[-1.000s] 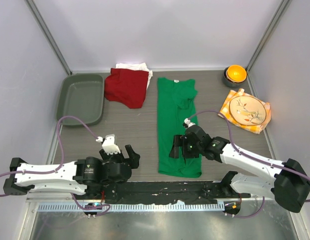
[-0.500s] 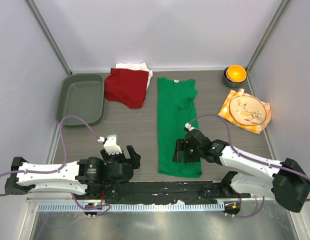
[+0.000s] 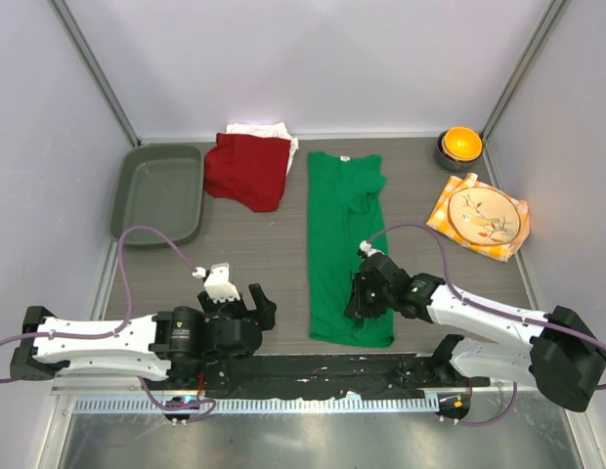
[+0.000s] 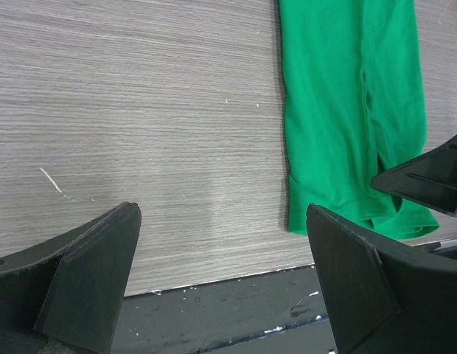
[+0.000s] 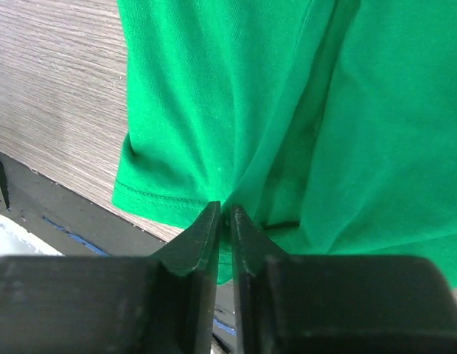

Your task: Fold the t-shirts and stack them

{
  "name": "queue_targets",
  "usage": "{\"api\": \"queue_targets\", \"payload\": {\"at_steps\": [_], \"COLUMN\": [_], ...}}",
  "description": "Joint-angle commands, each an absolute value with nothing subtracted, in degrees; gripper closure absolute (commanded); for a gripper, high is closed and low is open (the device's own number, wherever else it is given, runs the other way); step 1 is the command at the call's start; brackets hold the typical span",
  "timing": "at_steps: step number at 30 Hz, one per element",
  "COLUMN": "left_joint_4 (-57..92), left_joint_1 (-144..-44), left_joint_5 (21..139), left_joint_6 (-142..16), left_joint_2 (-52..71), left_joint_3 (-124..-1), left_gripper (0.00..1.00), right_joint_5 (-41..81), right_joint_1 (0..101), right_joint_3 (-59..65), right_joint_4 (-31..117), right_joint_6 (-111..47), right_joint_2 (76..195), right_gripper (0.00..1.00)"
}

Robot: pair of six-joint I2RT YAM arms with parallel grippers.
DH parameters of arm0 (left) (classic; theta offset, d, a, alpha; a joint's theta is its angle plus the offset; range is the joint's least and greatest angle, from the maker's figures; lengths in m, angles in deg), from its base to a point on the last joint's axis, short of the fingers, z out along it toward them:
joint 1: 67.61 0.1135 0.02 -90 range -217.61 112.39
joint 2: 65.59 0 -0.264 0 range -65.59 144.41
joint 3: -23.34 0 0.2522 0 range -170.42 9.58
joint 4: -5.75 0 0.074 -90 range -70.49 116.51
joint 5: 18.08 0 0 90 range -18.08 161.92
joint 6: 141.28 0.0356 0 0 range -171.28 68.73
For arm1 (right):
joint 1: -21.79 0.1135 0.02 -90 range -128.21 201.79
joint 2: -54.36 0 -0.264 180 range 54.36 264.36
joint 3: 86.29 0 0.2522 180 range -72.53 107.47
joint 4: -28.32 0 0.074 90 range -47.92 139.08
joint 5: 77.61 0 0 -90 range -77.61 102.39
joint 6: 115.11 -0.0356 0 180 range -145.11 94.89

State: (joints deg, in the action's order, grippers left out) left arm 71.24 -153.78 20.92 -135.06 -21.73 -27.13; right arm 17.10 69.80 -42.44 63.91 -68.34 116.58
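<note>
The green t-shirt (image 3: 342, 225) lies folded into a long strip down the middle of the table, with its white neck label at the far end. My right gripper (image 3: 364, 301) is pressed onto the shirt's near end, just above the hem. In the right wrist view it (image 5: 227, 210) is shut, with a fold of green t-shirt (image 5: 214, 96) pinched between the tips. A dark red t-shirt (image 3: 246, 171) lies at the back on top of a white t-shirt (image 3: 259, 129). My left gripper (image 3: 246, 303) hovers wide open over bare table, left of the green t-shirt (image 4: 346, 96), and it (image 4: 221, 214) holds nothing.
A grey-green tray (image 3: 127, 195) sits at the back left. At the right, a decorated plate (image 3: 487, 217) rests on a checked orange napkin (image 3: 448, 210). A bowl holding something orange (image 3: 460, 145) is behind it. The black table edge (image 4: 214, 310) lies just below my left fingers.
My right gripper has gone from open to shut, pinching the green shirt near its hem, and has settled slightly lower. The left arm has barely moved.
</note>
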Motion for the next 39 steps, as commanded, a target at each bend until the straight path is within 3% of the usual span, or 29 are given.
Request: {"api": "queue_targets", "payload": {"at_steps": [1,4,14,15,18,21,27,39], "left_joint_4": [69.52,69.44,69.52,69.44,69.7,69.26,67.59,52.78], "left_joint_1": [-153.65,-153.74,-153.65,-153.74,-153.74,-153.66,-153.65,-152.6], "left_joint_5": [18.66,18.66,18.75,18.83,18.92,19.01,18.92,22.61], "left_joint_6": [-135.74,-135.83,-136.26,-136.27,-136.62,-136.79,-135.83,-120.3], "left_joint_2": [-21.99,-21.9,-22.08,-22.25,-23.04,-23.66,-22.79,-11.02], "left_joint_3": [-27.07,-26.98,-26.28,-26.28,-25.49,-24.7,-24.52,-31.19], "left_gripper": [0.0,0.0,0.0,0.0,0.0,0.0,0.0,0.0], "right_joint_5": [17.14,16.79,16.61,16.09,12.57,7.13,2.38,1.49], "right_joint_1": [70.83,71.45,76.72,77.16,78.04,78.48,78.48,78.65], "right_joint_3": [-41.15,-39.49,-33.16,-31.93,-30.17,-28.85,-28.23,-38.6], "right_joint_4": [60.54,59.57,53.33,54.29,57.01,60.44,70.28,77.41], "right_joint_6": [-69.06,-69.15,-68.8,-68.53,-67.66,-66.77,-66.77,-74.41], "right_joint_2": [117.82,119.92,131.79,131.79,129.09,125.57,117.91,105.88], "right_gripper": [0.91,0.99,0.99,0.97,0.52,0.4,0.36,0.4]}}
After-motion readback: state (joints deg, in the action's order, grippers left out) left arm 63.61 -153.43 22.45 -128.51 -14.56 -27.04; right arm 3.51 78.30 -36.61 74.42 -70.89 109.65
